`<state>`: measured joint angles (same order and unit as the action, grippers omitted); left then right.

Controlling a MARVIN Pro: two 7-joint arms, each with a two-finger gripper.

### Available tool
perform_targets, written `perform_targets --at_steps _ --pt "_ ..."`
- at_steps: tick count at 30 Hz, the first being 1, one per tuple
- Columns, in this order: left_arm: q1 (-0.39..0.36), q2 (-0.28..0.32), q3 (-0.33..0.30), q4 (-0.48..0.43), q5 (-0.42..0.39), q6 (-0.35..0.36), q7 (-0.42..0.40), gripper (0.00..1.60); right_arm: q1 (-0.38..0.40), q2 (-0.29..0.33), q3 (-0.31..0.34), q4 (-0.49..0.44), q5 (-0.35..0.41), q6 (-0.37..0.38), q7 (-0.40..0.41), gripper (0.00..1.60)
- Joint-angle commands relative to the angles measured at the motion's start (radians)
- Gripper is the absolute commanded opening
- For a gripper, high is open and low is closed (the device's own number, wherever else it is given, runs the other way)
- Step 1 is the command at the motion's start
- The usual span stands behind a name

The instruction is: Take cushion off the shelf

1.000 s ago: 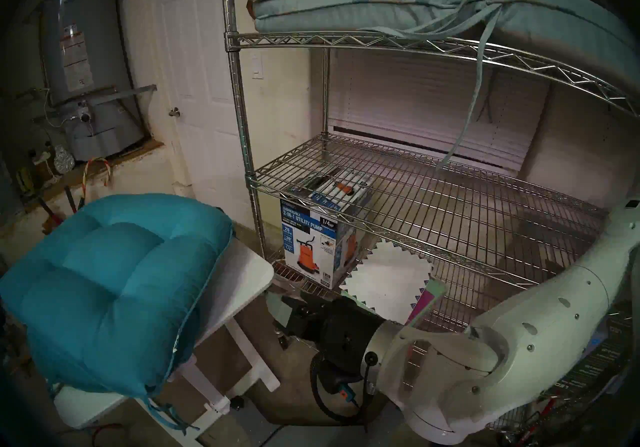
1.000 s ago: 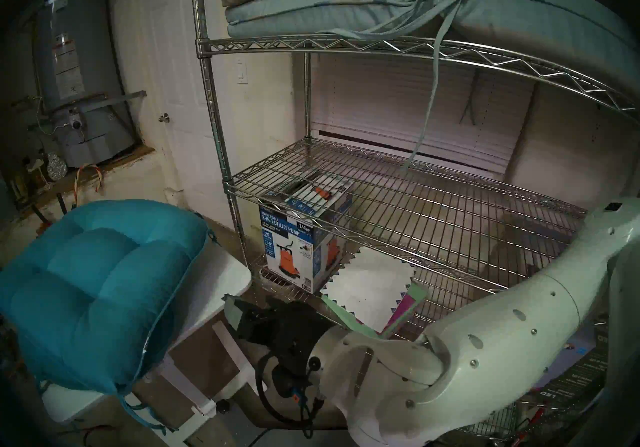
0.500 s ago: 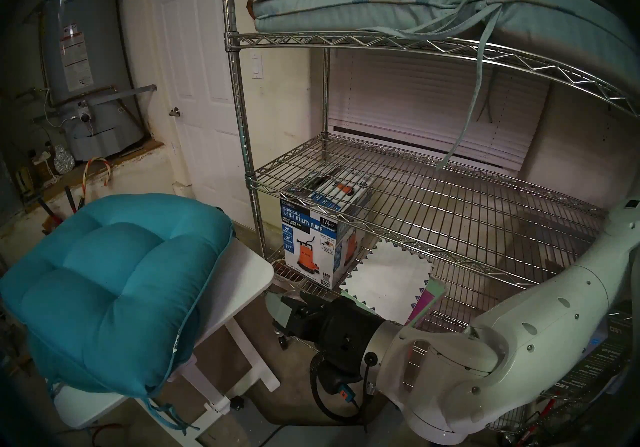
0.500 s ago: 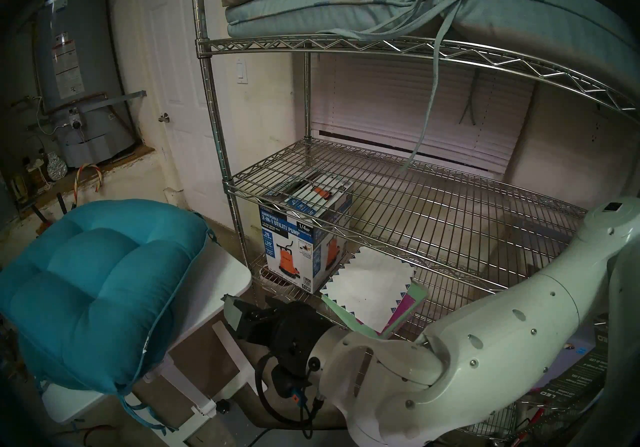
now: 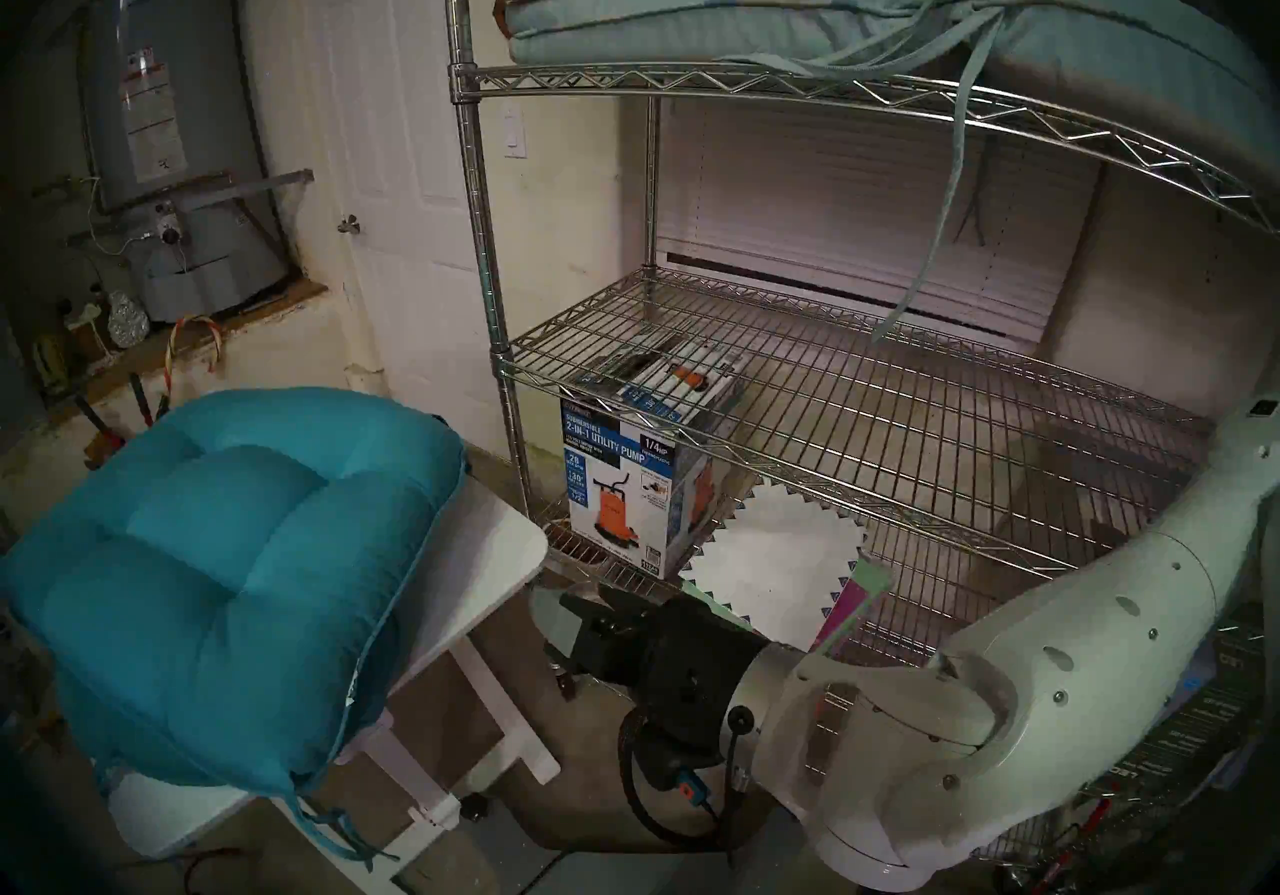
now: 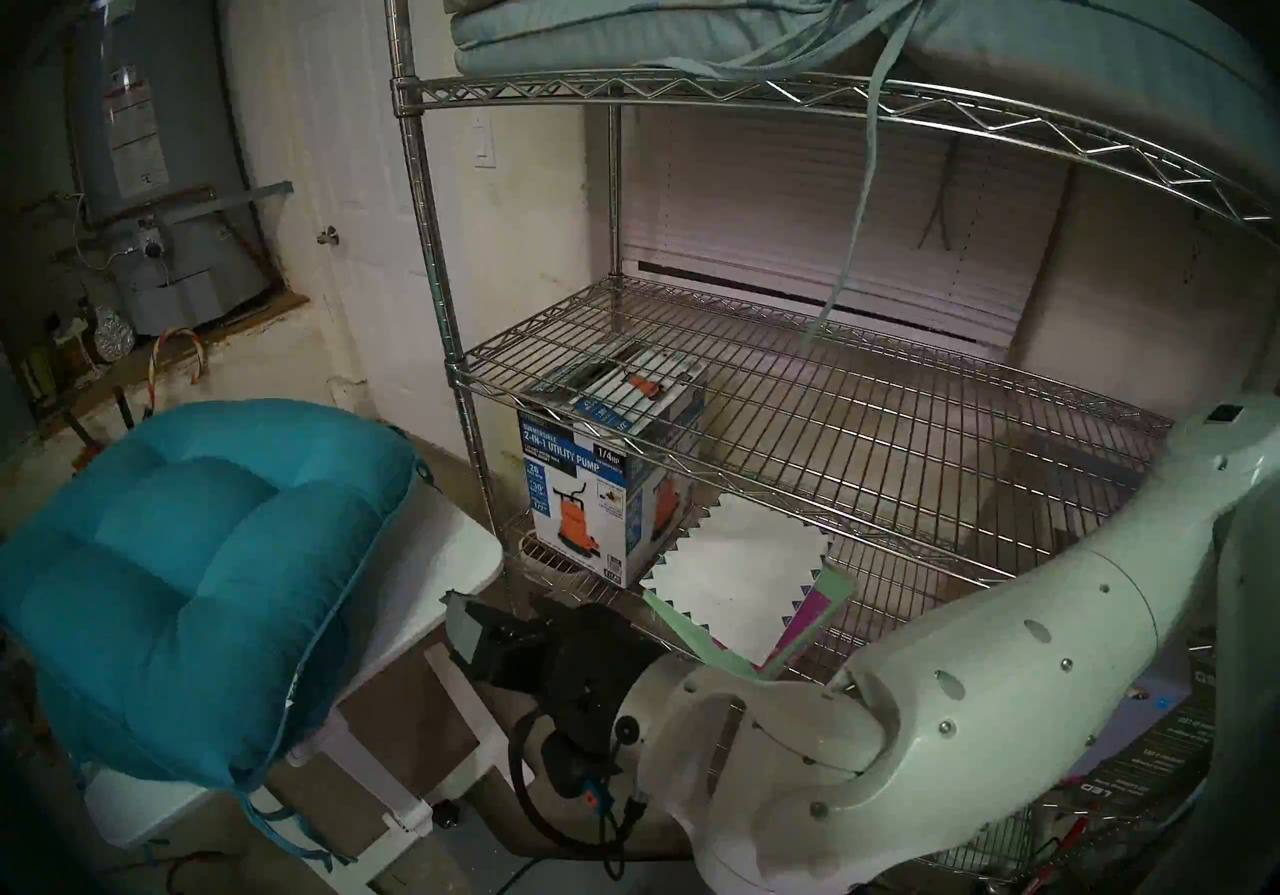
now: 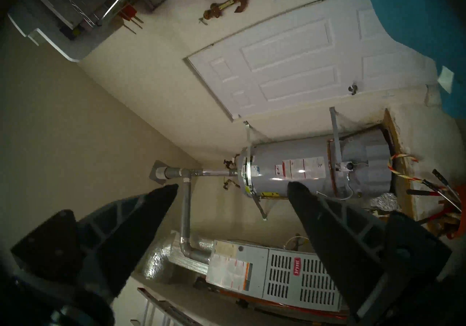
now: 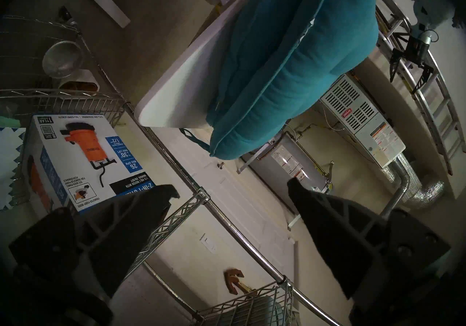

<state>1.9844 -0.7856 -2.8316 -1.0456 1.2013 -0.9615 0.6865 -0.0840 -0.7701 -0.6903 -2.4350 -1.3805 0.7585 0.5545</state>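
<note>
The teal cushion rests on the white counter beside the shelf. Left hand and right hand: both spread, empty.

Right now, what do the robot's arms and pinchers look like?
The right arm is smooth, rounded white shell with small screws and oval holes. Its wrist is black, with a black cable looping under it and a small orange and blue plug. The right gripper and left gripper each have two black, pointed, ribbed jaws. The left arm barely shows.
</note>
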Motion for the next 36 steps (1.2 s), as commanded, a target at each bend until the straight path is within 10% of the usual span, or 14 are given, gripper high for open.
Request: perform_targets --at_steps 1,36 --pt "-0.031 0.06 0.038 -0.095 -0.059 0.002 -0.036 1.6 0.004 -0.002 0.008 -0.008 -0.002 0.004 -0.003 1.6" --pt "-0.191 0.097 0.399 -0.446 -0.424 0.1 -0.325 1.6 0.006 -0.001 0.008 -0.008 -0.002 0.004 -0.003 1.6"
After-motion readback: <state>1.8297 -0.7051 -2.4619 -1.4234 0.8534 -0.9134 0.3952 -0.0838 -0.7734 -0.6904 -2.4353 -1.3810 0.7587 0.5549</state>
